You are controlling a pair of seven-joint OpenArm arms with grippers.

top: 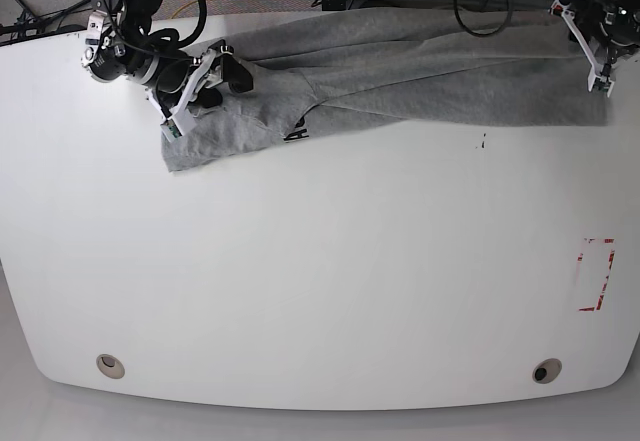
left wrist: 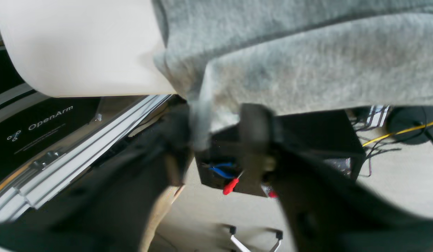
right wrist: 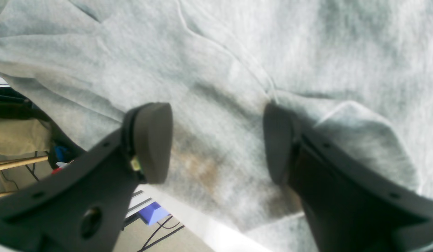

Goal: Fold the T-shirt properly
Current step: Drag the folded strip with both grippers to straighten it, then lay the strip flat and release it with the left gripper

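Two tools bracket the T-shirt [top: 400,71], a heather-grey cotton garment stretched in a rumpled band along the far edge of the white tabletop [top: 320,281], black lettering just peeking from a fold. The right tool [right wrist: 216,140] hovers over the cloth with its dark rounded pads well apart and nothing between them. The left tool [left wrist: 220,136], at the shirt's other end by the tabletop's rim, has a thin fold of hem running down between its blurred pads; whether they pinch it cannot be told. The fabric looks light, limp and fuzzy, creasing into soft ridges and draping over the edge, so it will likely sag and drag rather than slide stiffly. Seams, hem corners and shoulders appear the surest places to grasp.
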